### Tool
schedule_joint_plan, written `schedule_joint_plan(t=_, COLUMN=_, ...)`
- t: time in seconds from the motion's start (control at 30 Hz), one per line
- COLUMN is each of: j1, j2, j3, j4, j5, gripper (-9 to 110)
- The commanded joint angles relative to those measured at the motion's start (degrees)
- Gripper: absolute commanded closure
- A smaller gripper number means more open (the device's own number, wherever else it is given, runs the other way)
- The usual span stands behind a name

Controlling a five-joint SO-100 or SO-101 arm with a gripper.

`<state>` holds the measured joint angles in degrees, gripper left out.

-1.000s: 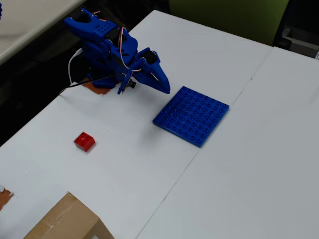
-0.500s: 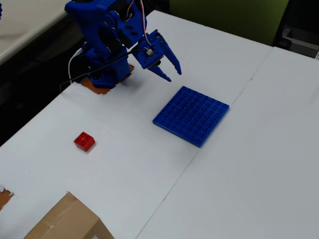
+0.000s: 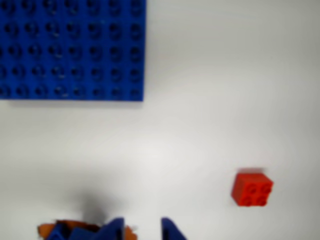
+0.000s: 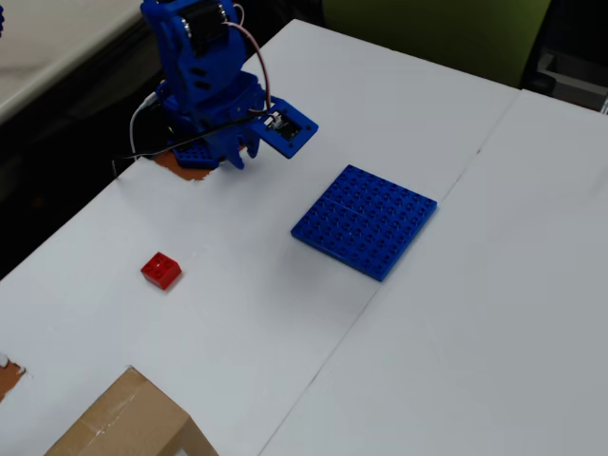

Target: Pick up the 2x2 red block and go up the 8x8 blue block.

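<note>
The 2x2 red block [image 3: 252, 189] lies alone on the white table, at the lower right of the wrist view and at the left of the overhead view [image 4: 161, 271]. The 8x8 blue block [image 3: 70, 47] lies flat at the wrist view's top left and in the middle of the overhead view [image 4: 366, 220]. My gripper [image 3: 142, 231] shows as two blue fingertips at the wrist view's bottom edge, with a gap of bare table between them. It is empty. In the overhead view my gripper [image 4: 244, 152] hangs beside the folded blue arm at the top left, far from both blocks.
A cardboard box [image 4: 123, 423] stands at the bottom left corner. An orange-brown patch [image 4: 180, 166] lies under the arm's base. The table's left edge [image 4: 57, 228] runs diagonally behind the red block. A seam [image 4: 399, 256] crosses the table past the blue plate.
</note>
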<state>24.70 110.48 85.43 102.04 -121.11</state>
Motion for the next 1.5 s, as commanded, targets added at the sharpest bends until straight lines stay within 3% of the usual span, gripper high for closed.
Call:
schedule_joint_plan(t=0.0, j1=5.98, j2=-1.14, j3=-4.48, j4=2.29, j5=-11.51, gripper=92)
schedule_joint_plan(t=0.43, j1=26.89, j2=-11.34, j3=-7.12, j4=-0.09, j5=-33.13, gripper=87)
schedule_joint_plan(t=0.67, j1=30.67, j2=-15.64, j3=-7.21, j4=-4.22, j5=-33.57, gripper=80)
schedule_joint_plan(t=1.47, j1=35.42, j2=-25.58, j3=-2.11, j4=-23.55, j5=-33.93, gripper=74)
